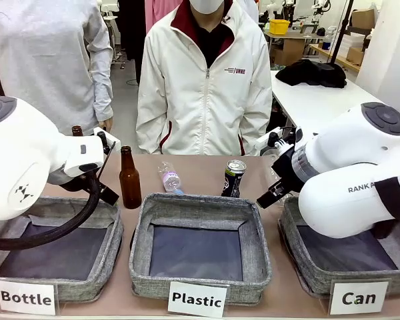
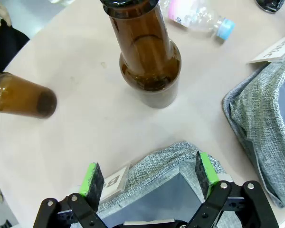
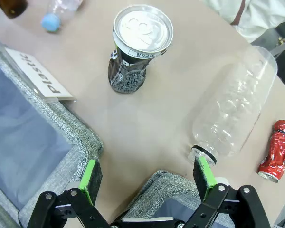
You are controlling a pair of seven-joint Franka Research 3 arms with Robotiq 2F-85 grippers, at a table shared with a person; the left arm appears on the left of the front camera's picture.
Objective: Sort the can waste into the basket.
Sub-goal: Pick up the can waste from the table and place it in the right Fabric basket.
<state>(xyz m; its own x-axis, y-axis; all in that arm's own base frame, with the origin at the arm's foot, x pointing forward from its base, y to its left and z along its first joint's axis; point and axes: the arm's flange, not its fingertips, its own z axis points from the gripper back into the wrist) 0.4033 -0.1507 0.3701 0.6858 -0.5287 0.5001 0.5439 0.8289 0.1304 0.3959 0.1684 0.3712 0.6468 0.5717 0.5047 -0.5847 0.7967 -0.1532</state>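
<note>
nothing is sorted yet, as far as the pictures show; both cans stand outside the "can" basket [image 1: 305,270], which sits at the lower right of the front view with its dark liner bare where the right arm does not cover it; the black-and-blue can [image 3: 140,47] stands upright on the table at the upper middle of the right wrist view, its silver top facing the camera, just beyond the "plastic" basket [image 3: 61,128]; the crushed red can [image 3: 277,149] lies on the table at the right edge of that view, just beside a clear plastic bottle [image 3: 235,114] on its side; the right gripper [image 3: 145,164] is spread wide and grasps nothing, hovering over a grey basket corner at the bottom of its view, apart from both cans; the left gripper [image 2: 147,164] is likewise spread and empty above the "bottle" basket [image 2: 161,166], facing an upright brown glass bottle [image 2: 149,61]; by my reading, both picks and both drops remain.
</note>
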